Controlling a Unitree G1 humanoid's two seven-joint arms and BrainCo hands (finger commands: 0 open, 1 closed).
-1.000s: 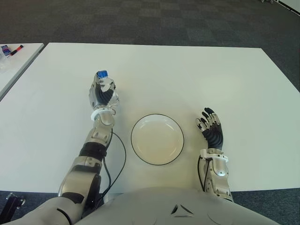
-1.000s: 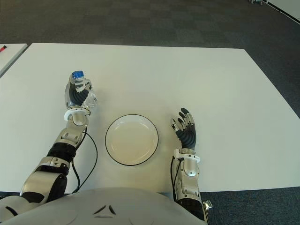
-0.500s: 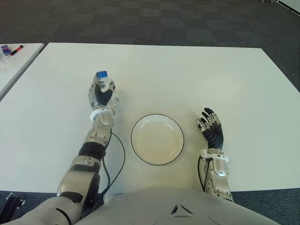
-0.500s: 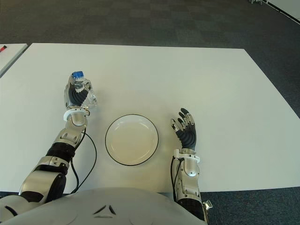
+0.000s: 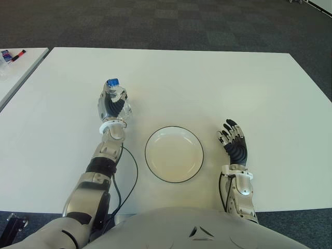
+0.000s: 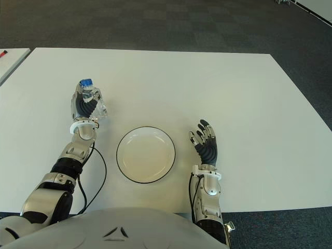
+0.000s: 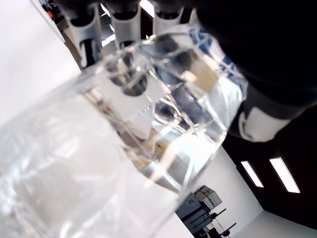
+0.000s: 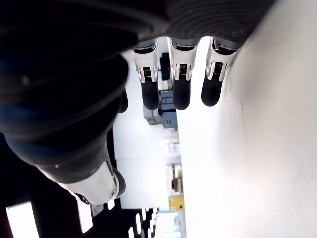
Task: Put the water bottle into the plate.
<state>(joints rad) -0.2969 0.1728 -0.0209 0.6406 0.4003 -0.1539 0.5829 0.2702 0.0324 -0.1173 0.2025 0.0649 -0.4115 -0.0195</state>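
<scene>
Nearest the robot, R hand (image 5: 234, 144) sits at approx 3 o'clock of the plate (image 5: 174, 154), fingers loosely spread, nothing in it; idle. Plate is center-front on the white table (image 5: 218, 83), empty. Farther out, approx 10 o'clock from the plate, L hand (image 5: 113, 105) is wrapped round the water bottle (image 5: 116, 97); fingers curled tight on the clear body, blue cap poking out the top. Bottle reads upright; can't tell if its base touches the table or is lifted. Risks, as I judge it: clear plastic is slick and soft, so it may slip or buckle w/ too much squeeze. Carried low, the base could clip the plate rim and shove it. Set down on the sloped edge, the bottle prob tips on release.
</scene>
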